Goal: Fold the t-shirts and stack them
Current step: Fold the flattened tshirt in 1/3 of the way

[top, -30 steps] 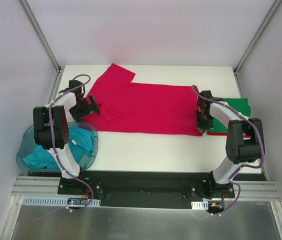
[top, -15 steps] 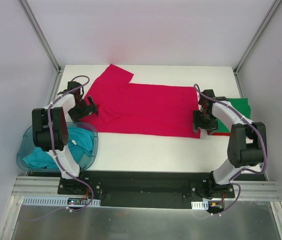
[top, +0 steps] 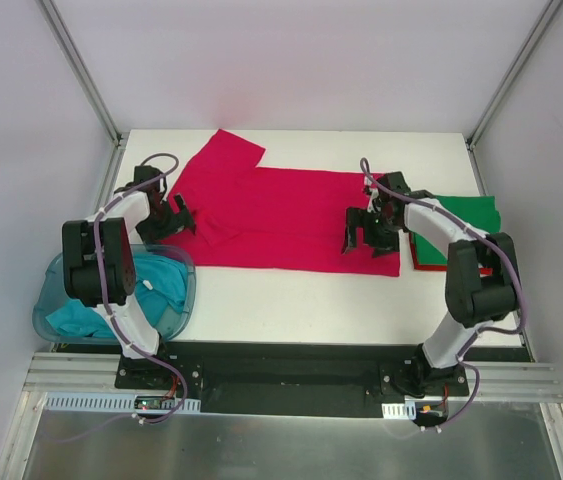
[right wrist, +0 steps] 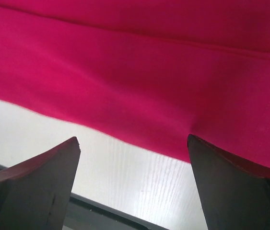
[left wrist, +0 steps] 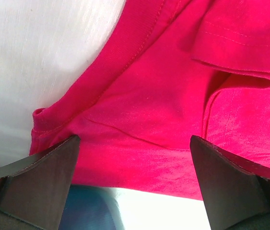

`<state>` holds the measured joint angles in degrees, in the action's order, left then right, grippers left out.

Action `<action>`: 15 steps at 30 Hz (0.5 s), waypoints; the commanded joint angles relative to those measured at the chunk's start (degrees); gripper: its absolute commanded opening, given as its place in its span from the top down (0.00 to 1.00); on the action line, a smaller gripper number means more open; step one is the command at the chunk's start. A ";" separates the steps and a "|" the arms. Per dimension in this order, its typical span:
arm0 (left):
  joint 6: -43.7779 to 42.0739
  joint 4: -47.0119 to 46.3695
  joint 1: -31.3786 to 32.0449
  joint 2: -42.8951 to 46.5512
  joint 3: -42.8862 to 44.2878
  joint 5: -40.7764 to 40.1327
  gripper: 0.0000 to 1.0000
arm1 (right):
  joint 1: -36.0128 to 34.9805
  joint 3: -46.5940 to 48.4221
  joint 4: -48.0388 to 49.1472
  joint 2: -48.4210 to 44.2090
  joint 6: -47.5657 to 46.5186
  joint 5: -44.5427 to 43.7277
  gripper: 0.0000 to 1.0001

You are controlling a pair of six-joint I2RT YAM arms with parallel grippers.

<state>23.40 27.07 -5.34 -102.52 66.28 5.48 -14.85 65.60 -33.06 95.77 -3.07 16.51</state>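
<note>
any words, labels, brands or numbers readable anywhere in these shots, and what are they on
None can be read.
The crimson red t-shirt, green t-shirt, teal t-shirt and blue plastic tub show no print or label.
The small parts at the left arm's base are too small to tell.
</note>
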 commanded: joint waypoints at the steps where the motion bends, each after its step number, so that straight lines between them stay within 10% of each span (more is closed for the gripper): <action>1: 0.95 1.23 -0.46 3.46 -2.73 -0.20 0.01 | 2.10 2.16 -2.53 4.59 1.05 -3.67 0.04; 15: 4.11 -0.26 -0.37 14.80 0.34 6.73 0.01 | 7.03 6.81 -5.79 11.37 -2.64 -4.73 0.04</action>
<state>25.21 26.24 -5.37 -94.39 63.11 8.12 -8.60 70.37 -37.21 105.78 -3.33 15.25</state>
